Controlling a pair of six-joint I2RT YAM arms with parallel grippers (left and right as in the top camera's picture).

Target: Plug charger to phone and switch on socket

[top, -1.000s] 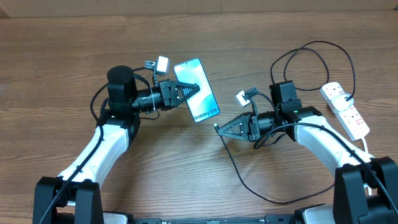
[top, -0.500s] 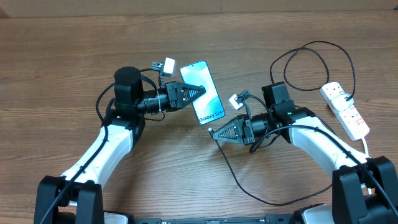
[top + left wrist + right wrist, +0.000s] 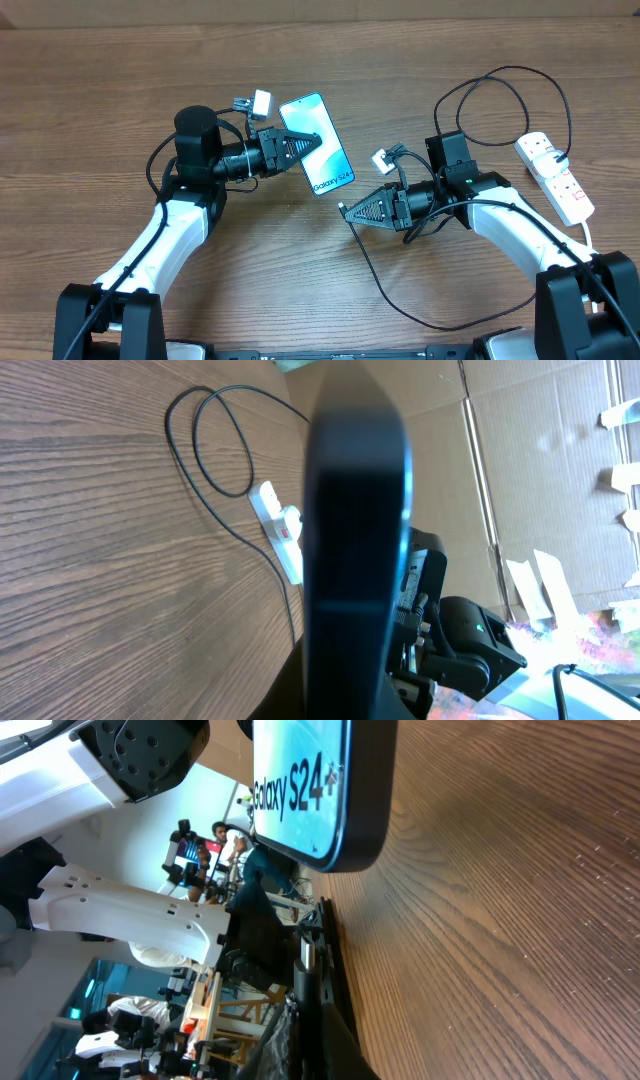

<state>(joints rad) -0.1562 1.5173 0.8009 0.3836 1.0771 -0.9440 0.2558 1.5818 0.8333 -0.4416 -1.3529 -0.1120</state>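
The phone (image 3: 320, 150), light-blue screen up, is gripped at its left edge by my left gripper (image 3: 308, 145), which is shut on it. In the left wrist view the phone (image 3: 355, 530) stands edge-on and dark, hiding the jaws. My right gripper (image 3: 349, 210) is shut on the charger's connector tip (image 3: 343, 208), just below and apart from the phone's "Galaxy S24+" end (image 3: 305, 790). The thin black charger cable (image 3: 385, 285) loops over the table and up to the socket (image 3: 557, 177), a white power strip at the far right. The connector (image 3: 306, 955) sticks out of the right fingers.
The charger cable forms a big loop (image 3: 500, 95) behind the right arm. The socket's thick white cord (image 3: 588, 232) runs down the right edge. In the left wrist view the socket (image 3: 280, 530) and the cable loop (image 3: 215, 450) lie beyond the phone, cardboard behind them.
The left gripper carried the phone a little right and toward the connector, then back left. The right gripper with the connector tip has shifted slightly left.
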